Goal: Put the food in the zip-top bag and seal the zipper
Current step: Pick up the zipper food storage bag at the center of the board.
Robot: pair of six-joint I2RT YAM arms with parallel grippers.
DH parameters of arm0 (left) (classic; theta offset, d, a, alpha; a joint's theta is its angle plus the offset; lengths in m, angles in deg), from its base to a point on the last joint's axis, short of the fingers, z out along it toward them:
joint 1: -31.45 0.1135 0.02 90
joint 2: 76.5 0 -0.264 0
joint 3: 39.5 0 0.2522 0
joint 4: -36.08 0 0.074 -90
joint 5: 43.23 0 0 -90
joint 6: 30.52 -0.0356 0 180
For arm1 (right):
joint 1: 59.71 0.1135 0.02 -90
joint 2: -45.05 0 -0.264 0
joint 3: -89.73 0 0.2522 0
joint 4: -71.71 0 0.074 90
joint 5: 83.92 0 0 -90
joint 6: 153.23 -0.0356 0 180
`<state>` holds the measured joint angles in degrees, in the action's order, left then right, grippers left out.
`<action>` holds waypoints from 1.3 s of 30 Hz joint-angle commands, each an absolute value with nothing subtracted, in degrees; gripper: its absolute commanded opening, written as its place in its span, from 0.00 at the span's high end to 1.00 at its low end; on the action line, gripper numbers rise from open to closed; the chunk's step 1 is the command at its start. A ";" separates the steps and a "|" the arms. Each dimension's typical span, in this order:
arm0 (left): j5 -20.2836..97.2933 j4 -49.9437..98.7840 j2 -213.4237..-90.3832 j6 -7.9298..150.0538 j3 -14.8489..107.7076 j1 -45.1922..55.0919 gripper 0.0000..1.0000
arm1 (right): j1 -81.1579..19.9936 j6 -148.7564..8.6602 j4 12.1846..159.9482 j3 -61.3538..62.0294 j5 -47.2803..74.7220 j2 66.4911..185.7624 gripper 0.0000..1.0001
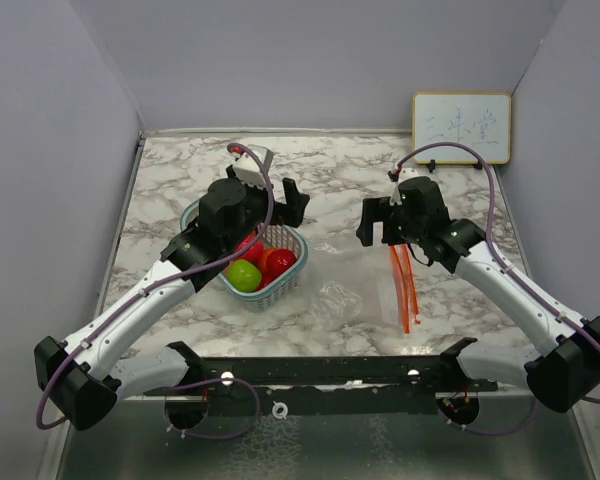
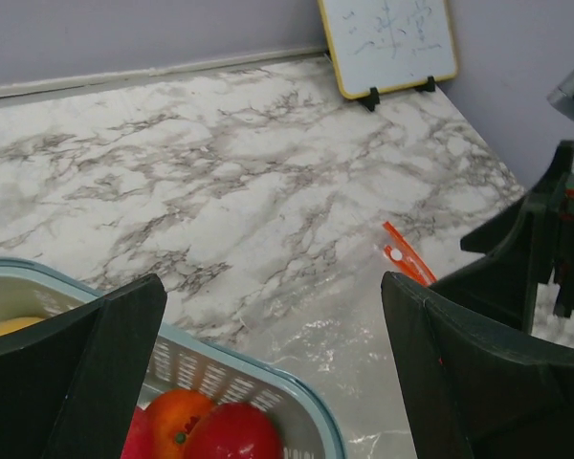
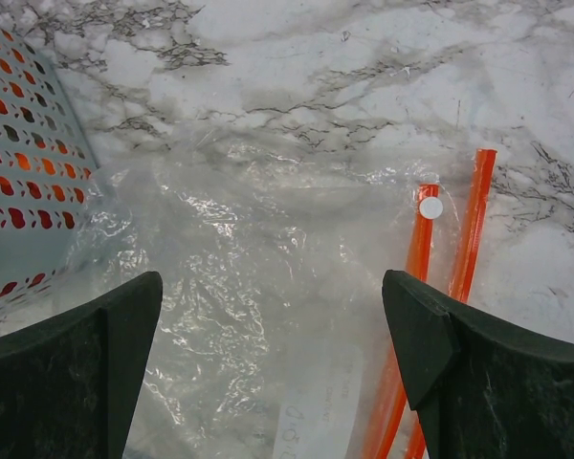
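Note:
The food lies in a teal mesh basket (image 1: 298, 243): a red fruit (image 1: 248, 248), a green one (image 1: 244, 275) and an orange-red one (image 1: 278, 262). The left wrist view shows an orange fruit (image 2: 167, 416), a red one (image 2: 231, 432) and a yellow one (image 2: 10, 327) inside the basket (image 2: 268, 378). The clear zip-top bag (image 1: 355, 292) lies flat right of the basket, its red-orange zipper (image 1: 406, 285) at its right side. My left gripper (image 1: 294, 205) is open and empty above the basket's far right rim. My right gripper (image 1: 378, 232) is open and empty above the bag (image 3: 239, 287), with the zipper (image 3: 440, 316) by its right finger.
A small whiteboard (image 1: 461, 127) stands at the back right against the wall. The basket's wall (image 3: 24, 172) borders the bag's left side. Grey walls close in the marble table (image 1: 340, 170) on three sides. The right arm (image 2: 555, 220) shows at the right of the left wrist view.

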<state>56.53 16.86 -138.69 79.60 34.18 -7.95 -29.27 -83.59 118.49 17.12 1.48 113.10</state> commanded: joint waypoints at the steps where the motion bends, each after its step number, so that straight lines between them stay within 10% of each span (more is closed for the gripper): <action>1: 42.61 19.82 -138.24 73.56 33.53 -8.18 0.01 | -29.35 -83.84 118.51 18.20 0.72 111.50 0.01; 27: 38.01 22.22 -135.37 72.51 28.88 -8.19 0.01 | -42.39 -93.20 112.06 40.61 18.82 107.42 0.04; 32: 37.88 21.93 -136.61 72.75 29.08 -8.15 0.02 | -42.42 -92.72 110.90 40.51 20.46 105.20 0.21; 37: 37.94 21.91 -138.50 73.82 29.26 -8.17 0.02 | -42.40 -91.36 111.36 39.19 21.82 101.65 0.89; 39: 37.53 22.46 -139.29 74.51 29.15 -8.16 0.02 | -42.39 -90.87 112.02 38.37 21.77 100.22 0.99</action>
<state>39.28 20.56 -138.06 73.09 29.11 -8.01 -42.19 -92.20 113.13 40.53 19.69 103.31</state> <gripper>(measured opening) 0.987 0.130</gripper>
